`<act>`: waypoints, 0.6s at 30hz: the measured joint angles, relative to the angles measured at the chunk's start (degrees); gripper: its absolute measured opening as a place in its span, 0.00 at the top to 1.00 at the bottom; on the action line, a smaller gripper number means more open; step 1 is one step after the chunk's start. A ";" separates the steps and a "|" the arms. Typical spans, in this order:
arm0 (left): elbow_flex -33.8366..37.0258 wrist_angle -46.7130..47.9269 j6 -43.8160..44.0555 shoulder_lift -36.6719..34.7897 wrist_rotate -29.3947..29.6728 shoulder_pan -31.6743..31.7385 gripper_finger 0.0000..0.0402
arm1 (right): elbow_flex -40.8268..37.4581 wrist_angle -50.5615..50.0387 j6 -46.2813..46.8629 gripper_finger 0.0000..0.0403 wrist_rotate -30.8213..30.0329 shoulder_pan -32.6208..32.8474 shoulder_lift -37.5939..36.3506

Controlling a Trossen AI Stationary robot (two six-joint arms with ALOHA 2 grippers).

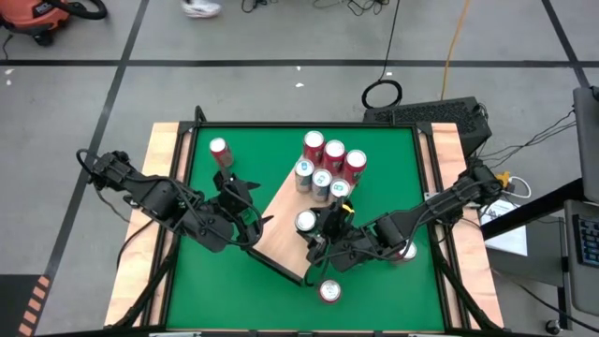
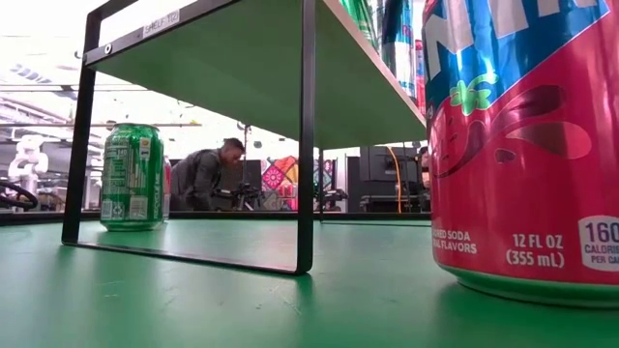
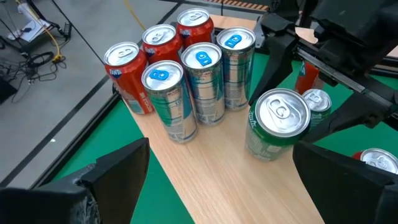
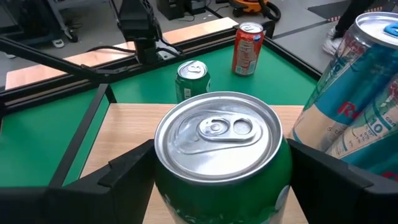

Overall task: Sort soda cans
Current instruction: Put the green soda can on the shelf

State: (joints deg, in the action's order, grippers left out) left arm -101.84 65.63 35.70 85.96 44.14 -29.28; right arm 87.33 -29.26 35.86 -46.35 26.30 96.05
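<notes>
A light wooden board (image 1: 281, 220) on a black frame stands over the green table. At its far end are three red soda cans (image 1: 334, 152) and three silver-blue ones (image 1: 323, 181), all upright. A green soda can (image 4: 221, 155) stands nearer on the board, between the fingers of my right gripper (image 1: 315, 229), which is shut on it. My left gripper (image 1: 251, 198) hangs open over the board's left edge, holding nothing. Another green can (image 4: 191, 78) and a red can (image 1: 218, 148) stand on the table left of the board. My right gripper pinches the green can between its two fingers, one on each side of the body (image 4: 165, 186) just under the rim. The fingers (image 3: 339, 121) come from the table's right, slanting a little down. The can stays upright, its base at the board; I cannot tell whether it rests there.
A red can (image 1: 329, 291) stands on the table near the front edge, large in the low view (image 2: 522, 145). Another can (image 1: 407, 251) sits under my right arm. The board's black frame leg (image 2: 307, 135) stands on the table; bare green lies at the left front.
</notes>
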 joint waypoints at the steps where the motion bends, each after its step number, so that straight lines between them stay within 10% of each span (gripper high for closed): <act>1: 0.00 0.01 0.00 0.01 0.00 0.00 0.03 | 0.00 -0.02 -0.26 0.24 -0.02 0.00 0.00; 18: 0.00 0.05 -0.04 0.01 0.04 0.00 0.03 | 0.09 -1.94 0.51 0.23 2.69 -0.55 0.20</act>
State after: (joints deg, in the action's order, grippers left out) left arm -101.84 65.67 35.66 85.97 44.18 -29.28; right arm 87.42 -31.20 36.38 -43.66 25.76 96.25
